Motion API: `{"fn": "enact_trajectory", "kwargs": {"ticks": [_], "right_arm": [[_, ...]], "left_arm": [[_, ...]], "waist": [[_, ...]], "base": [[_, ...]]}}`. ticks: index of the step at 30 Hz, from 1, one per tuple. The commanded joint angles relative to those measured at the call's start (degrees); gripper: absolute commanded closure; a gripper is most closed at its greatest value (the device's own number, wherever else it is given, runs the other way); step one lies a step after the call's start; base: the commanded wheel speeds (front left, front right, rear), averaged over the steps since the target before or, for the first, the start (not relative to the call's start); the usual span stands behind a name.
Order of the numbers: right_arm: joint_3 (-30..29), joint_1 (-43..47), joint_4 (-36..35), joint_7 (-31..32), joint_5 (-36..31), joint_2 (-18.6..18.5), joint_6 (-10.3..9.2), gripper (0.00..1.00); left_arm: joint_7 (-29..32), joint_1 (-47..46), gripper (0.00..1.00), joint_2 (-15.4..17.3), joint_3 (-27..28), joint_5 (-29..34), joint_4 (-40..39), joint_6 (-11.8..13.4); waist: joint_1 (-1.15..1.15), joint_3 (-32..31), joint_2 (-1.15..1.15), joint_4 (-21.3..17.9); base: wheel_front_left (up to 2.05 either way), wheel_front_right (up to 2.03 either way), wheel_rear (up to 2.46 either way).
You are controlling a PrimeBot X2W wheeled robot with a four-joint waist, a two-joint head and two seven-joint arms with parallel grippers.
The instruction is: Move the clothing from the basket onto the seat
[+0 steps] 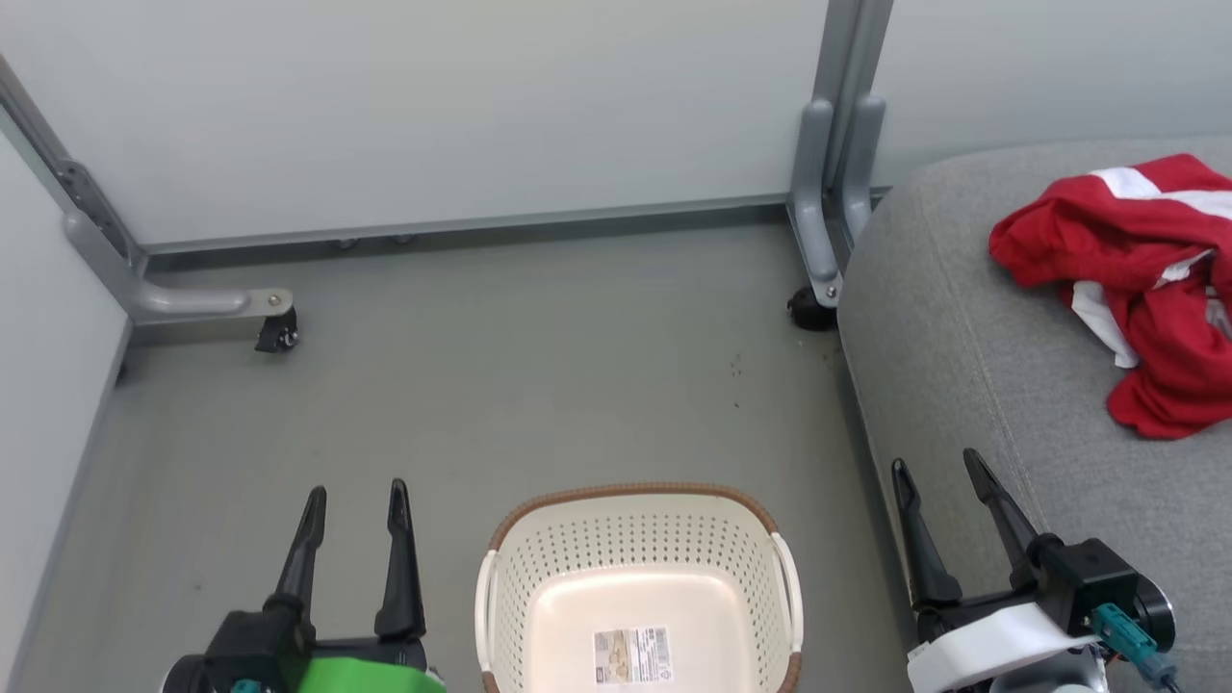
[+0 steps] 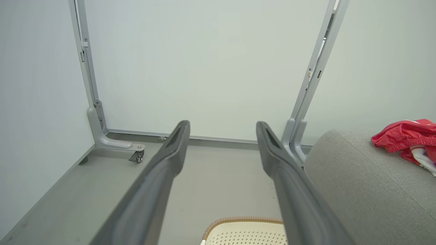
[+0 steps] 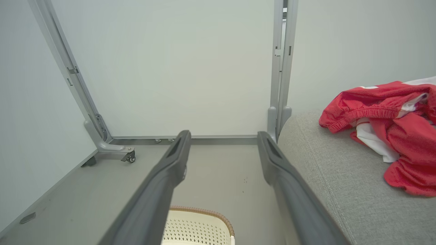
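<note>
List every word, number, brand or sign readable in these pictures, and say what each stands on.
No text here can be read.
A label on the base of the basket: print and a small picture, too small and blurred to read.
The clothing on the seat: white stripes and trim, no lettering visible.

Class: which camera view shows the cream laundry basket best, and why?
The head view: the oval cream-white perforated plastic basket is seen from above, its visible base bare but for a label. The left wrist view gives a slice of basket, brown rim and holed wall; the right wrist view, a similar slice of basket.
</note>
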Motion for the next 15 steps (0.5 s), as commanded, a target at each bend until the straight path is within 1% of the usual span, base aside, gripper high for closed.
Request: {"fn": "enact_trajectory", "kwargs": {"ticks": [1,5,7,11,15], "right_arm": [[-0.15,1.46,-0.8,-0.18,-0.53,-0.04,-0.01,0.0],[0.28,3.75,-1.86,-0.18,-0.91,0.12,-0.01,0.0],[1.09,4.54,-1.87,-0.18,-1.45,0.17,-0.01,0.0],[0.79,6.03,-2.17,-0.18,-1.36,0.18,-0.01,0.0],[0.45,6.96,-2.24,-0.18,-0.45,0.21,-0.01,0.0]], "left_arm": [[-0.03,2.03,0.0,-0.01,0.5,1.49,-0.44,-0.86],[-0.03,6.22,0.0,-0.15,1.61,4.26,-1.69,-3.32],[-0.03,8.3,0.0,-0.15,2.43,4.08,-1.9,-3.94],[-0.03,10.29,0.0,-0.19,2.77,3.87,-2.32,-4.45],[-0.03,10.48,0.0,-0.2,2.43,4.6,-2.04,-4.39]], "waist": [[0.01,-4.24,0.0,3.01],[0.01,-5.79,0.0,2.53],[0.01,-6.46,0.0,2.29],[0.01,-7.32,0.0,2.23],[0.01,-7.9,0.0,2.21]], "base": [[0.0,0.0,0.0],[0.0,0.0,0.0],[0.0,0.0,0.0],[0.0,0.0,0.0],[0.0,0.0,0.0]]}}
